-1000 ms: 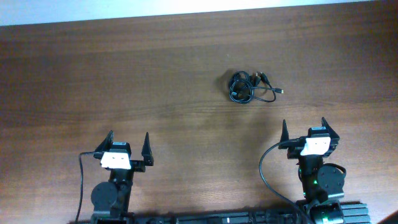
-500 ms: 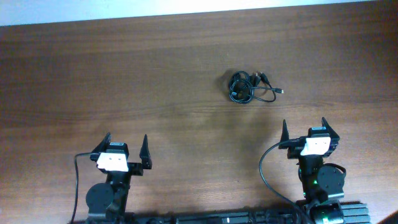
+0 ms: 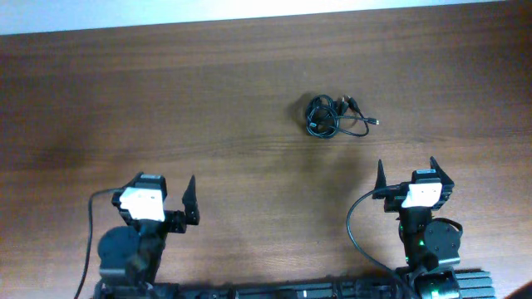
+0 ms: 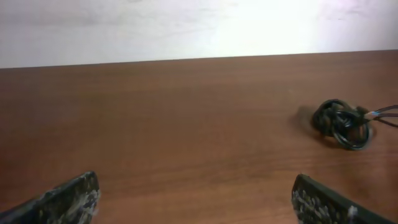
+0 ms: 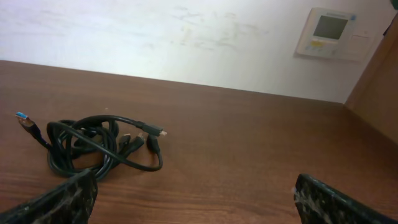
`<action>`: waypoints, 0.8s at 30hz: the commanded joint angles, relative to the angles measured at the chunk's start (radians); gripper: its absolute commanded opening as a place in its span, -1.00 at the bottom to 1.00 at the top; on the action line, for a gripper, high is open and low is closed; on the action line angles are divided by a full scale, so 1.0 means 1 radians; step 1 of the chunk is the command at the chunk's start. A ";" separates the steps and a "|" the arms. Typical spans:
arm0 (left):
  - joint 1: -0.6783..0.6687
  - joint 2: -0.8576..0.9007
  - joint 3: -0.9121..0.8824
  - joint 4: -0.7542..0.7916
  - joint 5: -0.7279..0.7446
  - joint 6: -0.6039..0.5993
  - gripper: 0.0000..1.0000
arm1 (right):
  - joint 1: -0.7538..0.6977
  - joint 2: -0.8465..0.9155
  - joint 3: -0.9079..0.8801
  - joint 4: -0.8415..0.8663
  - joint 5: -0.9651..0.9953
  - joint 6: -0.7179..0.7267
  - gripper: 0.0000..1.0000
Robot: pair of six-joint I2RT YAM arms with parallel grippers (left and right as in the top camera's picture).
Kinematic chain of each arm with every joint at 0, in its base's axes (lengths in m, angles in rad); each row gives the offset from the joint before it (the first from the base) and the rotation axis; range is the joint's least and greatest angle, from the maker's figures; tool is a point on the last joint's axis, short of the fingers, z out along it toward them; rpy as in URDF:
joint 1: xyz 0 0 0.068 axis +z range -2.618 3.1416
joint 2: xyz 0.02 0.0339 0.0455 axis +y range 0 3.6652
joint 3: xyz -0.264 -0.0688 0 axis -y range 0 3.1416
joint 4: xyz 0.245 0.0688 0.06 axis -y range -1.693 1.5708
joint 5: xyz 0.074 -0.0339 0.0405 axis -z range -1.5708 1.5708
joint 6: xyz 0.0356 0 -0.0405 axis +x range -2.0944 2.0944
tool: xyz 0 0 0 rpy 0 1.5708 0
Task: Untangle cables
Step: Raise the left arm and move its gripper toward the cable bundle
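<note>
Got the left end effector (image 3: 165, 181) down by the near edge of the worktop (image 3: 166, 100), toward the left corner, fingers spread wide and gripping nothing. Same deal with the right end effector (image 3: 406, 163) by the near edge toward the right corner: spread wide, empty. Further out, can see the cables (image 3: 328, 116) bunched in a small black tangle right of centre, closer to the far edge, lying flat on the wood with a couple of plug ends poking toward the right edge. Well apart from both arms. Past the far edge, just a pale wall (image 5: 155, 37) with a small white panel (image 5: 328, 32).
</note>
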 commanded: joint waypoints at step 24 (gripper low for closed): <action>-0.205 0.645 0.480 -0.130 0.076 0.035 0.98 | -0.006 -0.006 0.005 -0.019 0.034 0.000 1.00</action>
